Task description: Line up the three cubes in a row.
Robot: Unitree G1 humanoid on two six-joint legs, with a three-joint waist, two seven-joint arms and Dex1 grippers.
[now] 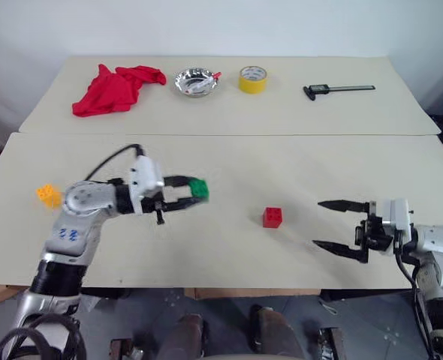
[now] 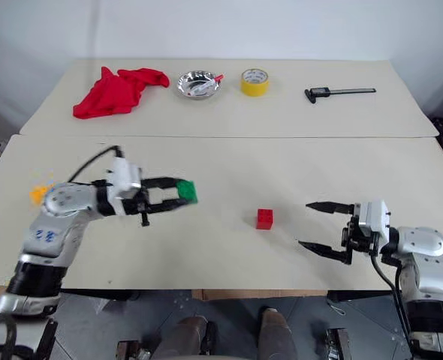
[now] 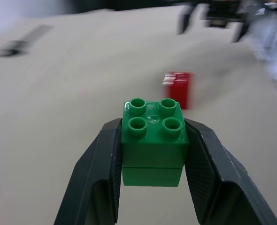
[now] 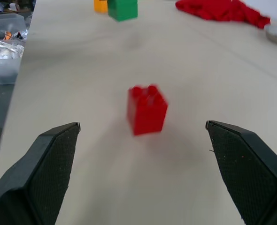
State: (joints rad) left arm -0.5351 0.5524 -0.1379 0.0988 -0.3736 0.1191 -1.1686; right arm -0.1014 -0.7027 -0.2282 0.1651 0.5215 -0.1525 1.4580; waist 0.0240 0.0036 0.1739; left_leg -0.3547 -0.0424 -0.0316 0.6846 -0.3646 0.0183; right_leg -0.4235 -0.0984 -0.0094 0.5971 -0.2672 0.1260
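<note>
The green cube (image 1: 199, 187) is clamped in my left claw (image 1: 194, 194), left of the red cube (image 1: 272, 217), while my right claw (image 1: 334, 225) gapes apart.

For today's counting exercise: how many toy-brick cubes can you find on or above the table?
3. The green cube is clamped in the left gripper's fingers, the red cube stands on the near table between the two arms, and the orange-yellow cube sits near the table's left edge. None seem hidden.

green cube (image 3: 152, 136), red cube (image 1: 272, 217), orange-yellow cube (image 1: 49, 195)
</note>
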